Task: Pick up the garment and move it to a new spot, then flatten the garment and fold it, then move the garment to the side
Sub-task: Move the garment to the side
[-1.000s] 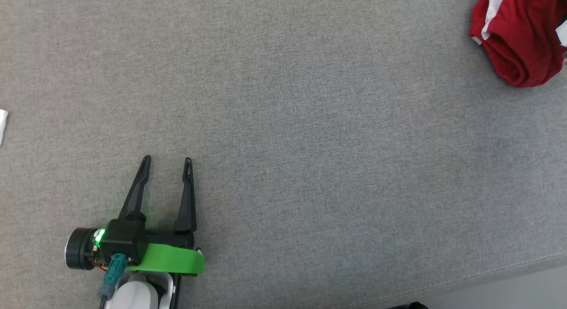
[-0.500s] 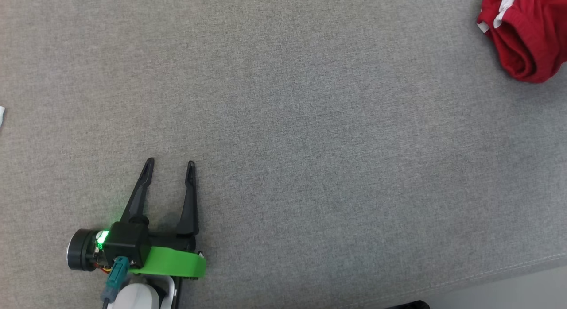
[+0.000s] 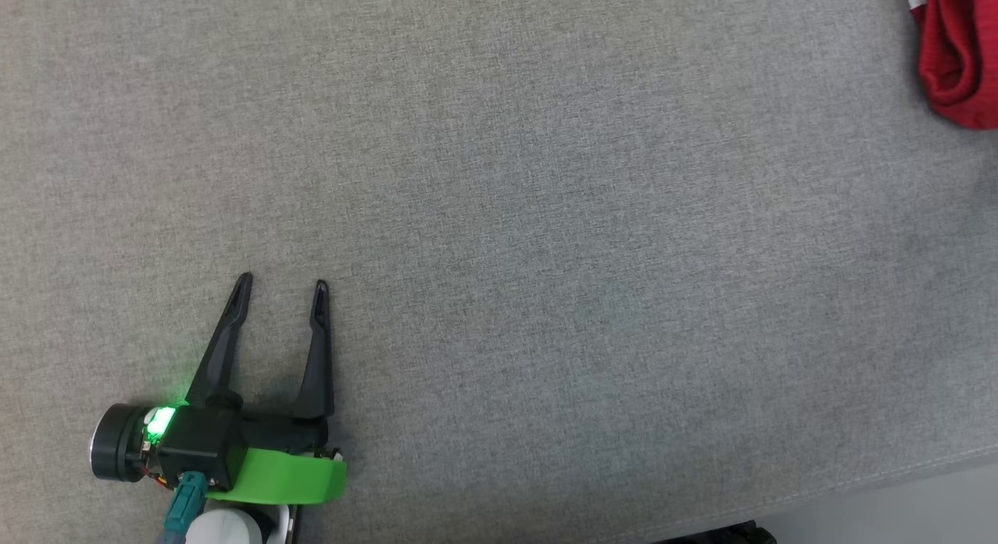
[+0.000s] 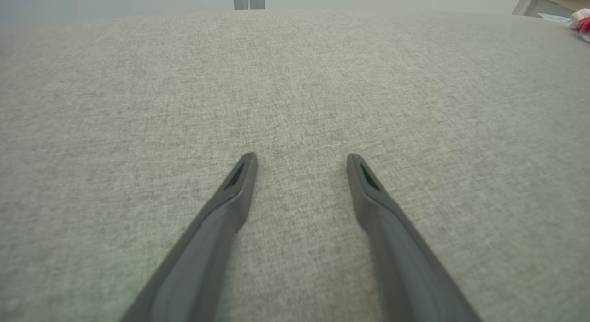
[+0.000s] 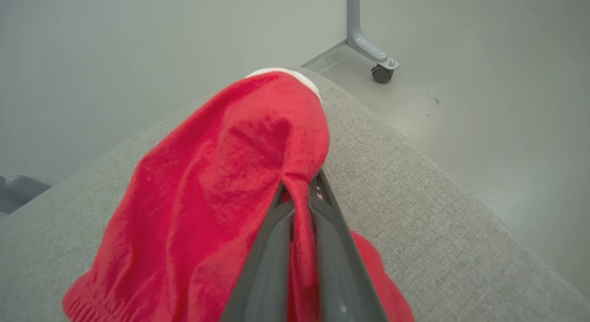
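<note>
Right wrist view: right gripper (image 5: 302, 197) clamps garment (image 5: 221, 183).
Carried farther right than a second ago; move underway, left gripper (image 3: 282, 281) wide, empty.

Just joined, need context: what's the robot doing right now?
The right gripper is shut on a red knit garment with white trim, pinching a fold of it between its fingers near a corner of the grey fabric-covered surface. The garment is already folded into a compact bundle. The left gripper is open and holds nothing, over a bare part of the surface well away from the garment.
</note>
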Robot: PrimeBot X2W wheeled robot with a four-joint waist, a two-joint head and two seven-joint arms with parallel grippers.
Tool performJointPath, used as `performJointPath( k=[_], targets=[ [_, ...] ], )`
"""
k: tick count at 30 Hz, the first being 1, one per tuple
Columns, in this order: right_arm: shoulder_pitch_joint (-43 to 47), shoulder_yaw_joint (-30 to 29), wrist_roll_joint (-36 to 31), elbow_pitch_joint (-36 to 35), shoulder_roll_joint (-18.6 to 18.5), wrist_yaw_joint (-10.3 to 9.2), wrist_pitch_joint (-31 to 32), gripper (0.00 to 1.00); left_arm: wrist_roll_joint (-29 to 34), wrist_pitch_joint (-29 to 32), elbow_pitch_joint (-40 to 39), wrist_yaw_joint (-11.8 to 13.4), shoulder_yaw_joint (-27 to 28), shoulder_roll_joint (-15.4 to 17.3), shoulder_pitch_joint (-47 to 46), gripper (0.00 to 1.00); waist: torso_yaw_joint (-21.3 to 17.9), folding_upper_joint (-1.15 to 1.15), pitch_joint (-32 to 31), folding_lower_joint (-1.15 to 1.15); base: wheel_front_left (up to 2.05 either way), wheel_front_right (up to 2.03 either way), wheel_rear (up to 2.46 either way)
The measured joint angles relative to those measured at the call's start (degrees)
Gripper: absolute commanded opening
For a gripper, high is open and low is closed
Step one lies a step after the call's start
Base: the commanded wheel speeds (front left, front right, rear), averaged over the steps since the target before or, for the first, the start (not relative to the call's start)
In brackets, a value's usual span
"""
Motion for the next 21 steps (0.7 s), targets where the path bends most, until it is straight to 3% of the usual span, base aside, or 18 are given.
performJointPath(
  k=[5,7,8,13,21],
  targets=[
    [-2.4,1.5,-2.6,3.8,-1.0,0.0,-2.8,0.01,0.3,-0.1,-1.5,-0.1,-0.2,0.0,0.5,1.0,0.6,0.0,1.3,0.0,0.0,0.0,0.0],
    [-3.6,2.0,-3.8,5.5,-1.2,0.0,-4.2,0.1,0.3,-0.2,-1.9,-0.1,-0.3,-0.1,0.6,1.0,0.7,0.0,1.8,0.0,0.0,0.0,0.0],
    [-4.6,3.1,-5.9,7.6,-1.3,0.0,-6.2,1.0,0.3,-0.3,-2.2,-0.1,-0.3,-0.1,0.6,1.0,0.8,0.0,2.3,0.0,0.0,0.0,0.0],
    [-6.6,5.0,-11.8,11.4,-2.6,0.01,-10.3,1.0,0.3,-0.3,-2.4,0.3,-0.1,-0.3,0.6,1.0,0.7,0.0,2.5,0.0,0.0,0.0,0.0],
    [-8.5,4.2,-22.1,11.6,-5.1,0.0,-12.7,1.0,-0.7,0.0,-1.0,0.5,0.2,-0.4,0.5,1.0,0.1,0.0,0.4,0.0,0.0,0.0,0.0]
  ],
)
